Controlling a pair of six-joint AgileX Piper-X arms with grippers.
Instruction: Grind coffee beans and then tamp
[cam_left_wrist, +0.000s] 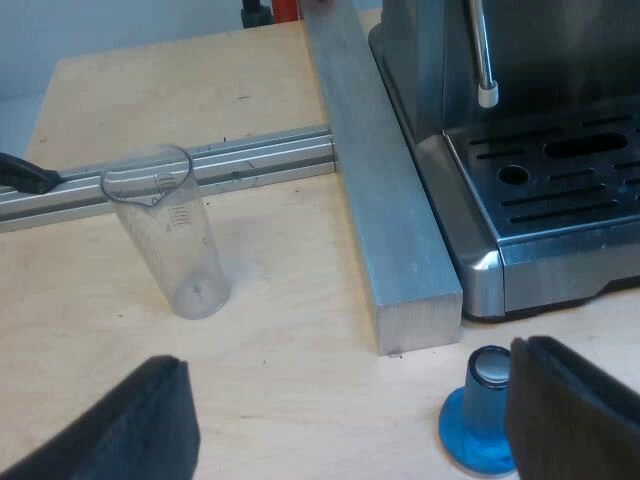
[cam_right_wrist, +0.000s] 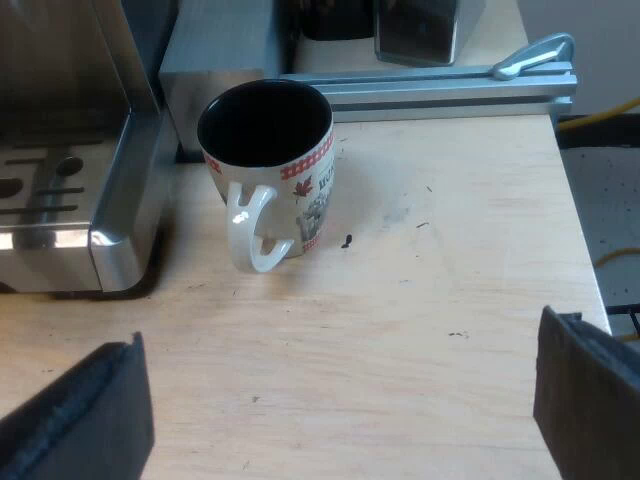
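The wooden tabletop (cam_left_wrist: 290, 340) carries everything here. Ahead of my left pincer (cam_left_wrist: 350, 425) stands the espresso machine (cam_left_wrist: 560, 190), its slotted drip tray facing me, with a thick metal bar (cam_left_wrist: 385, 210) lying along its side. My right pincer (cam_right_wrist: 345, 400) hovers over bare wood, its fingers spread wide and holding nothing; the mug (cam_right_wrist: 268, 165) stands upright and empty ahead of it, close to the machine's corner. The left pincer is likewise released, fingers far apart. Ahead of it, well clear of both fingers, the measuring glass (cam_left_wrist: 168, 235) stands empty. The blue tamper (cam_left_wrist: 476, 415) sits on the tabletop right against the inner side of one left finger; touching or merely beside, I cannot tell, as the finger hides its edge.

By my judgement the task is barely begun: nothing is gripped, no grounds are in sight, and the tamper rests unused. Both grinding and tamping remain.
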